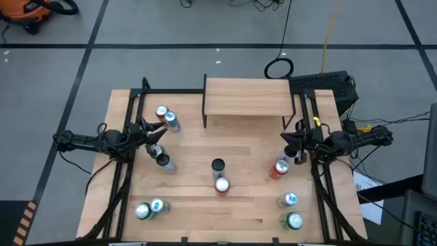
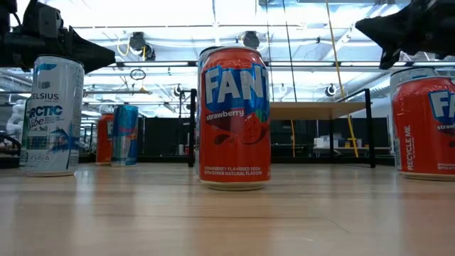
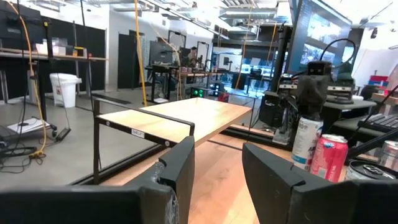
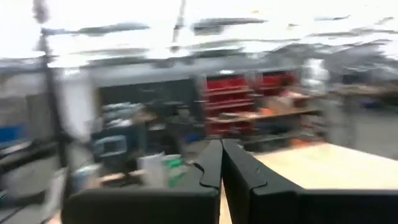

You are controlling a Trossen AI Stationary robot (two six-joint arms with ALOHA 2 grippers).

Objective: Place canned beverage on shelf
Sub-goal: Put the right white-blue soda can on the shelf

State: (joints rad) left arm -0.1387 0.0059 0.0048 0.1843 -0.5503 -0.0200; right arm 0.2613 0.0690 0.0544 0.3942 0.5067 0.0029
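Observation:
The shelf [image 1: 246, 99] stands at the table's far middle on thin black legs, its light-wood board bare; it also shows in the left wrist view [image 3: 180, 118]. Several cans stand upright on the tabletop. A red Fanta can [image 2: 234, 117] is at the centre, with a dark can [image 1: 218, 166] just beyond it. Another red can [image 1: 280, 167] stands on the right. My left gripper [image 1: 160, 130] hovers open at the table's left side, above the cans there, and holds nothing [image 3: 217, 168]. My right gripper [image 1: 288, 140] hovers shut and empty at the right side [image 4: 222, 163].
Two cans [image 1: 166, 117] stand far left, two more [image 1: 160, 157] just below my left gripper, and a pair [image 1: 150, 209] near left. Two cans [image 1: 291, 210] stand near right. A white Celsius can [image 2: 53, 117] is close to the low camera. Free tabletop lies before the shelf.

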